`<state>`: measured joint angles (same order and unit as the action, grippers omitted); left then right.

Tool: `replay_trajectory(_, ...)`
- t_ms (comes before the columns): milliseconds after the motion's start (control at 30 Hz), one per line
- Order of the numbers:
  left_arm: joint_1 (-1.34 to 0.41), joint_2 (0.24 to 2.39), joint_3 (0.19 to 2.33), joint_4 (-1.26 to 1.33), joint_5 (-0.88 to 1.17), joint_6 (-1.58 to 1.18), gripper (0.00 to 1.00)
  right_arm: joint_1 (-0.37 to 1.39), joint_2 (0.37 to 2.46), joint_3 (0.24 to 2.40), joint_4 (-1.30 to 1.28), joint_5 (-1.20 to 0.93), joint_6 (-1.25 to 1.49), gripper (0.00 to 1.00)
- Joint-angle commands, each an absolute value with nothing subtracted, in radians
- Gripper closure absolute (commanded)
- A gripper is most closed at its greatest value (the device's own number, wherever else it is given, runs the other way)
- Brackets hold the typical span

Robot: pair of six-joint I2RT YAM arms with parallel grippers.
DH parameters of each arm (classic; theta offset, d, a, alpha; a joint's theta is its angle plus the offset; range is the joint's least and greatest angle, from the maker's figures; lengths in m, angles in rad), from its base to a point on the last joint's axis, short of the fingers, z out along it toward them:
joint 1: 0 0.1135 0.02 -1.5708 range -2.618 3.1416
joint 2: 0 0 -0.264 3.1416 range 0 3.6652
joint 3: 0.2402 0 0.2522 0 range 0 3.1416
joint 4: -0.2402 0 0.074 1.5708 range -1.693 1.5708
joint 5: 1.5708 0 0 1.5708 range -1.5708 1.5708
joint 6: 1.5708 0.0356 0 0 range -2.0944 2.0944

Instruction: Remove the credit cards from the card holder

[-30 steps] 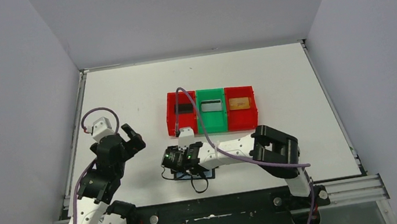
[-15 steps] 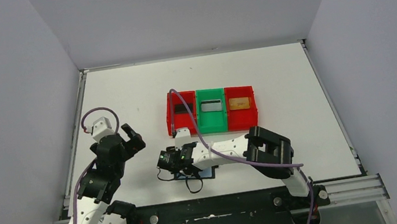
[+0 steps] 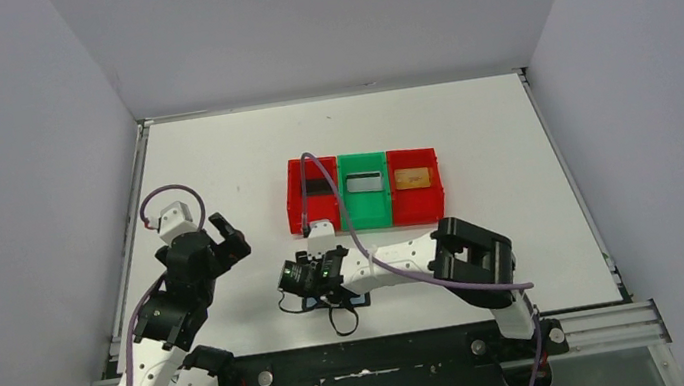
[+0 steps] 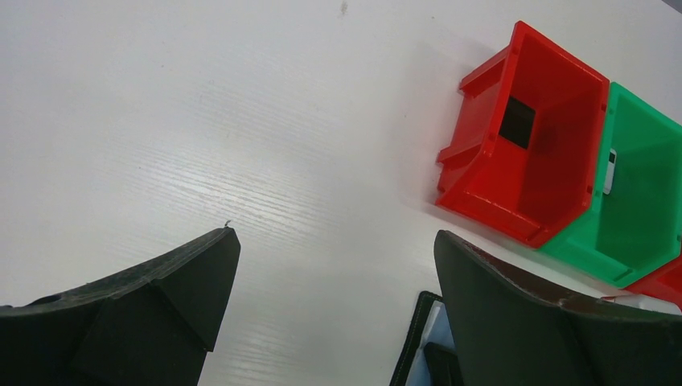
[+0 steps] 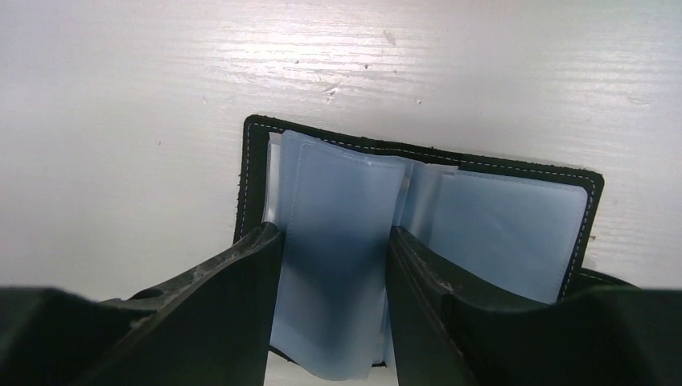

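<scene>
The card holder [image 5: 499, 217], a black bifold, lies open on the table with its grey-blue pockets up. My right gripper [image 5: 334, 232] is low over it, jaws apart on either side of one loose pocket leaf [image 5: 338, 265]; no card shows in these pockets. From above, the right gripper [image 3: 308, 281] hides most of the card holder [image 3: 358, 301]. A gold credit card [image 3: 413, 178] lies in the right red tray, a pale card [image 3: 363, 182] in the green tray, a dark card [image 4: 516, 122] in the left red tray. My left gripper [image 4: 334, 237] hangs open and empty to the left.
The red, green and red trays [image 3: 368, 218] stand in a row just behind the card holder. A purple cable [image 3: 335, 209] arcs from the right wrist over the left red tray. The table's front edge lies close in front of the card holder.
The right gripper's jaws have narrowed around the pocket leaf, and the wrist slid slightly left and back. The left arm has not moved.
</scene>
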<state>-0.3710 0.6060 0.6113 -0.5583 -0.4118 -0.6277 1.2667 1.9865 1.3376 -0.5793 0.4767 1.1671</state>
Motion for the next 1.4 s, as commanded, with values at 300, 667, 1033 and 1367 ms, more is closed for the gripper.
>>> replay_trajectory(300,-0.364,0.609,0.63,-0.526,-0.399,-0.63,0.06,1.247,1.854,1.148,-0.342,0.359,1.049,0.73)
replay_trajectory(667,-0.362,0.604,0.63,-0.525,-0.396,-0.629,0.06,1.244,1.787,1.073,-0.242,0.324,0.944,0.61)
replay_trajectory(1033,-0.36,0.599,0.628,-0.523,-0.393,-0.628,0.06,1.296,1.962,1.292,-0.479,0.404,0.95,0.3)
replay_trajectory(1367,-0.359,0.598,0.629,-0.522,-0.394,-0.628,0.06,1.338,2.056,1.393,-0.66,0.508,0.994,0.27)
